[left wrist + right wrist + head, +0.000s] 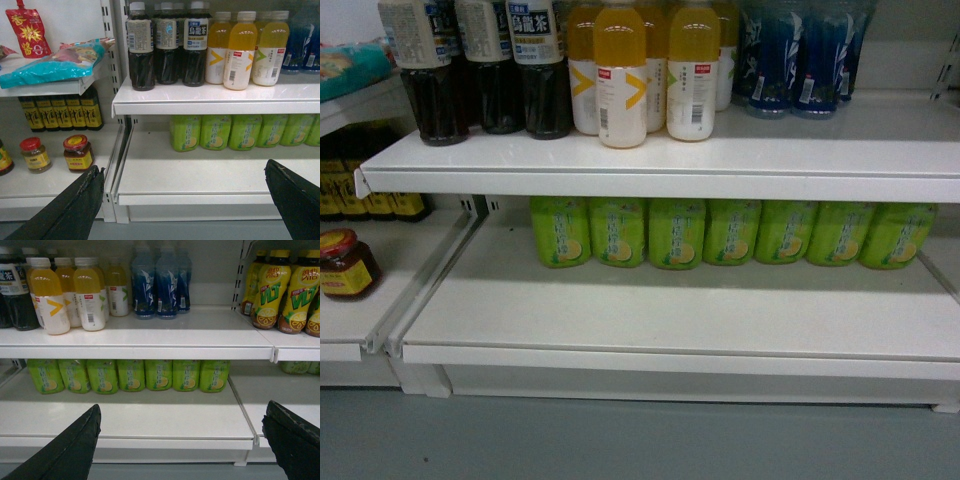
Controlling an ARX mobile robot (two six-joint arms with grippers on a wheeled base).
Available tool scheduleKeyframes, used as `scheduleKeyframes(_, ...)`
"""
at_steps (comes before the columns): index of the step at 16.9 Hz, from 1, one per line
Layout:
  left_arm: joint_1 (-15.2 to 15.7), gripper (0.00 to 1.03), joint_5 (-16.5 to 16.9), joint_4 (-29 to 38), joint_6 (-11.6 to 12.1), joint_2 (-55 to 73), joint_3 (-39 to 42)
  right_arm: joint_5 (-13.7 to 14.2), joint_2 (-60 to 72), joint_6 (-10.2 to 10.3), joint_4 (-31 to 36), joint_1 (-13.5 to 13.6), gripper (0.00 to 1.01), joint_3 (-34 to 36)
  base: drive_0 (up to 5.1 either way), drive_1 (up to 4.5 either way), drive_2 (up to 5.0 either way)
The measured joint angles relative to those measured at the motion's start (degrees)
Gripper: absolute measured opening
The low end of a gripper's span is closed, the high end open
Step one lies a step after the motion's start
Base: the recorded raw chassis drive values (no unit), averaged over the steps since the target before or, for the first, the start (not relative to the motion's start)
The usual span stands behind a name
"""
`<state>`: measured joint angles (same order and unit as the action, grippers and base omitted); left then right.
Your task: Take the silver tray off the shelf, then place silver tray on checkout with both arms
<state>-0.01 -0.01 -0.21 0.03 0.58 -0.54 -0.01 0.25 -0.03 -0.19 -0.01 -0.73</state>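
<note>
Both grippers, left (185,200) and right (182,440), spread wide, facing shelf (670,310).

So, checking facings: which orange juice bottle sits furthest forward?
The middle orange juice bottle; its base stands ahead of neighbours, closest to the lip of the upper shelf.

upper shelf (720,160): bottles (620,75) on it | lower shelf (670,320): cartons (675,232) at back
</note>
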Motion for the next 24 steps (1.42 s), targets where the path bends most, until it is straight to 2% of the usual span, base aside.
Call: scheduleKeyframes(24,0.0,0.98,0.0,0.0,0.0,0.0,0.0,0.0,0.0,0.0,0.0,0.0,0.98,0.0,0.0,0.0,0.0)
